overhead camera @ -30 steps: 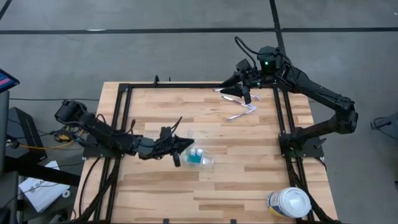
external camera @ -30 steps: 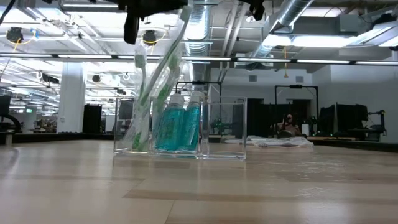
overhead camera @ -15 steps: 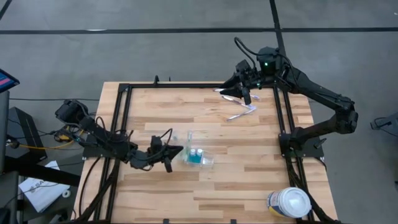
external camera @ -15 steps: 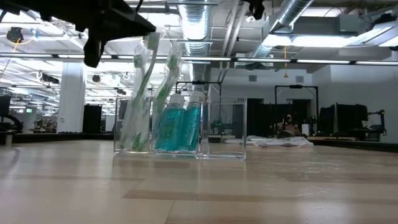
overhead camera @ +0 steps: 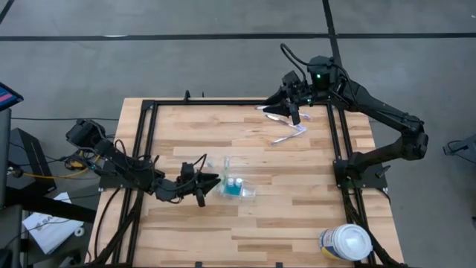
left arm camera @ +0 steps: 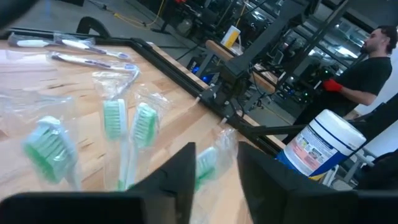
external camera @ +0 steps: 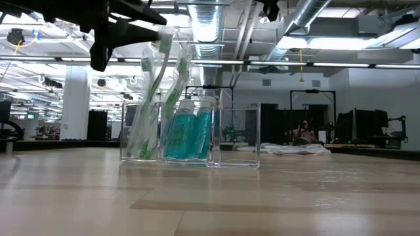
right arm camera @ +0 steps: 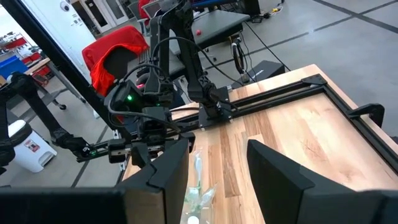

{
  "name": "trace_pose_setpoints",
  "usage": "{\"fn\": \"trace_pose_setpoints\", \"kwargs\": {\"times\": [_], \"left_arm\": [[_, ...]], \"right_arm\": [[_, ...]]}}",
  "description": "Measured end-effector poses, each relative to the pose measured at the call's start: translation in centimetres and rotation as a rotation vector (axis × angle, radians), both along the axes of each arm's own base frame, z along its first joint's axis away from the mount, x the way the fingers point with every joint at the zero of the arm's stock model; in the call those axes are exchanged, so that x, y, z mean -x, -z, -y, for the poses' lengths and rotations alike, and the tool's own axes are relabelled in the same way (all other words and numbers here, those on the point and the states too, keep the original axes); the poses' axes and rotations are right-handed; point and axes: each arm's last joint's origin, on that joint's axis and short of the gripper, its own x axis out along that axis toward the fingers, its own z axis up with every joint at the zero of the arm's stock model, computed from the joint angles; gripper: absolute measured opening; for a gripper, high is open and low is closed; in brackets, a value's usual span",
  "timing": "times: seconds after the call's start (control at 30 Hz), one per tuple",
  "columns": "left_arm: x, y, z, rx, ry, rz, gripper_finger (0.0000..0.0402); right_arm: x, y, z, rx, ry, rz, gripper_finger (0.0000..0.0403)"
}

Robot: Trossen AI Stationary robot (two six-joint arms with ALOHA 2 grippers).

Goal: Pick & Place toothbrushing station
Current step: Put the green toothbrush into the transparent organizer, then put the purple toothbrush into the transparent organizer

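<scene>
Seemingly a placing step is just over: the toothbrushing station (overhead camera: 232, 187) stands upright near the middle of the counter (overhead camera: 297, 223), a clear holder with wrapped green toothbrushes (external camera: 154, 98) and two small blue bottles (external camera: 189, 134) inside. The left gripper (overhead camera: 210, 181) hovers just beside it on the counter's left side, jaws open and empty. The right gripper (overhead camera: 286, 112) waits over the far edge above loose wrapped toothbrushes (overhead camera: 286, 134), jaws parted, holding nothing. Next, I judge, one arm must pick up another toothbrush and lower it into the holder without tipping it.
</scene>
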Motion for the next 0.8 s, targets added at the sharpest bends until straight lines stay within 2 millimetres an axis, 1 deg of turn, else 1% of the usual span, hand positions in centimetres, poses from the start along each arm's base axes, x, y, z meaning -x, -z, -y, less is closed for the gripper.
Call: {"fn": "trace_pose_setpoints", "kwargs": {"times": [0.2,0.33,0.4,0.47,0.6,0.63,0.67,0.7,0.73,0.8], "left_arm": [[0.0,-0.3,-0.1,0.009,-0.013,0.021,0.0187],[0.7,-2.0,-0.6,-0.017,-0.027,0.065,0.0213],[1.4,-3.5,-1.0,-0.054,-0.039,0.103,0.0217],[2.3,-5.5,-1.6,-0.086,-0.052,0.170,0.0216],[4.8,-10.2,-3.1,-0.178,-0.092,0.333,0.0204],[5.5,-11.3,-3.5,-0.212,-0.101,0.358,0.0200],[6.2,-12.5,-3.9,-0.240,-0.115,0.379,0.0197],[6.9,-13.5,-4.3,-0.266,-0.131,0.398,0.0194],[7.5,-14.4,-4.7,-0.292,-0.149,0.411,0.0191],[8.7,-16.2,-5.4,-0.331,-0.192,0.429,0.0188]], "right_arm": [[0.0,0.0,0.0,-0.007,0.002,-0.001,0.0154],[0.0,0.0,0.0,-0.005,0.002,0.002,0.0154],[0.0,-0.2,0.0,0.002,0.002,0.015,0.0154],[-0.1,-0.5,0.1,0.020,0.001,0.050,0.0154],[-0.5,-1.8,0.0,0.073,-0.004,0.179,0.0154],[-0.8,-1.7,0.0,0.075,-0.007,0.182,0.0154],[-1.4,-1.3,0.1,0.074,-0.012,0.161,0.0154],[-1.8,-0.5,0.0,0.071,-0.019,0.105,0.0154],[-2.1,0.9,0.1,0.068,-0.020,0.011,0.0154],[-3.4,4.3,0.7,0.089,-0.004,-0.204,0.0154]]}}
